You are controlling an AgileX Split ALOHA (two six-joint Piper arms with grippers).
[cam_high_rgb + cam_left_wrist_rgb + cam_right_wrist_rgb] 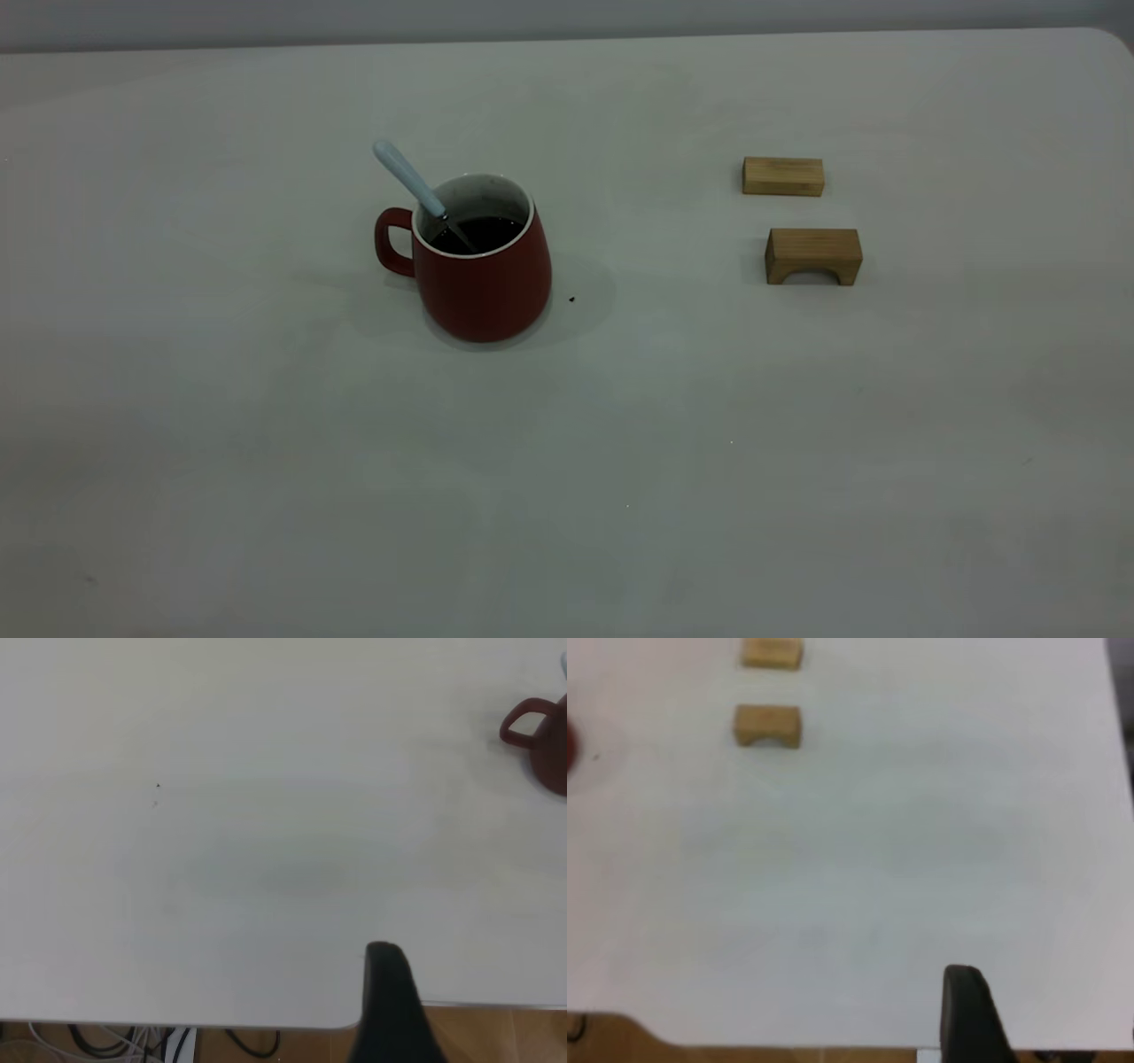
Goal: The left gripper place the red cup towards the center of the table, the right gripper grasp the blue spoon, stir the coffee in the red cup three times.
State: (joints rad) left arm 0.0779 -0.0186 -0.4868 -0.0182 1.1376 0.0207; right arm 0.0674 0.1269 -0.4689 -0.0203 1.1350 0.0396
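Observation:
The red cup stands upright on the table, left of the middle, its handle pointing left. Dark coffee fills it partway. The blue spoon leans inside the cup, bowl in the coffee, pale handle sticking up over the rim on the handle side. Neither gripper shows in the exterior view. The left gripper hangs over the table's near edge, far from the cup. The right gripper also sits at the table's edge, with only a red sliver of the cup in its view. Both hold nothing that I can see.
Two wooden blocks lie to the right of the cup: a flat one farther back and an arch-shaped one nearer. A small dark speck lies beside the cup. Cables hang below the table edge.

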